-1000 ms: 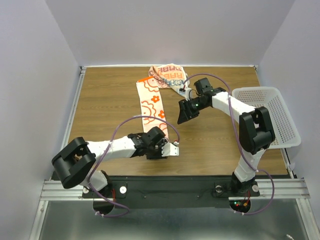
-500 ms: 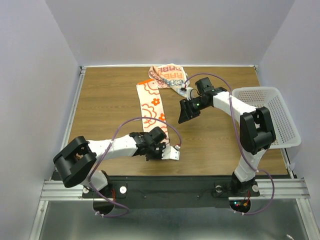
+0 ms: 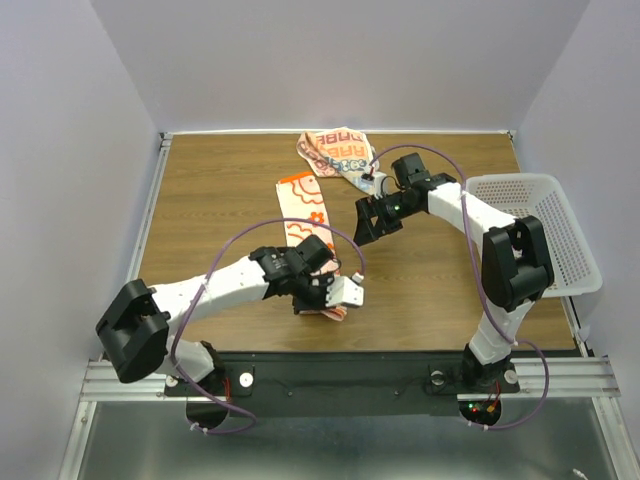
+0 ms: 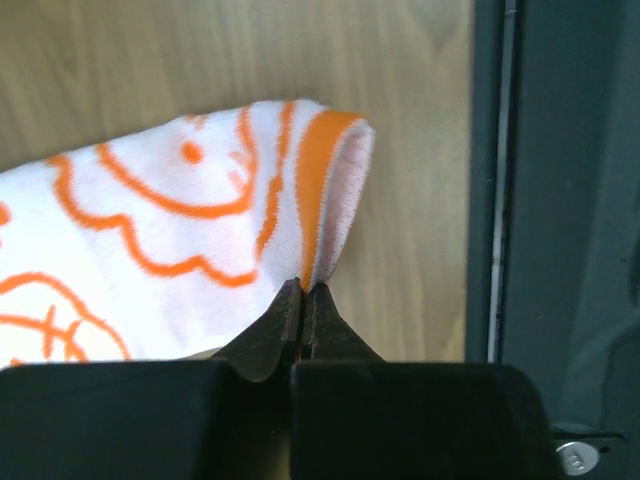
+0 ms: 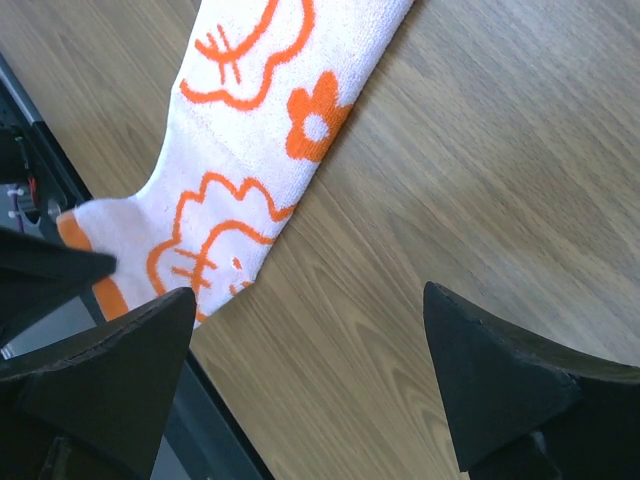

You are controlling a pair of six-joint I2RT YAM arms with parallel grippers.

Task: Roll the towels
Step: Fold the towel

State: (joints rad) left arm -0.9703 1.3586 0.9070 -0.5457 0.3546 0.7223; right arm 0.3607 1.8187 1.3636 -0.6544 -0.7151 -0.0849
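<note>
far towel [image 3: 335,150] behind near towel [image 3: 303,205], basket [image 3: 565,235] right

Enclosed at the back and on both sides by plain pale lilac-grey walls [image 3: 330,60], bare and evenly lit. Below them, a rectangular brown wood-grain worktop [image 3: 220,200], grain running left to right, edged on the left by a thin silver metal strip [image 3: 150,215]. Along the near edge, a flat black base plate [image 3: 340,372], then a ribbed aluminium rail [image 3: 575,378]. Lowest down, a dull grey metal surface [image 3: 330,450].
</note>
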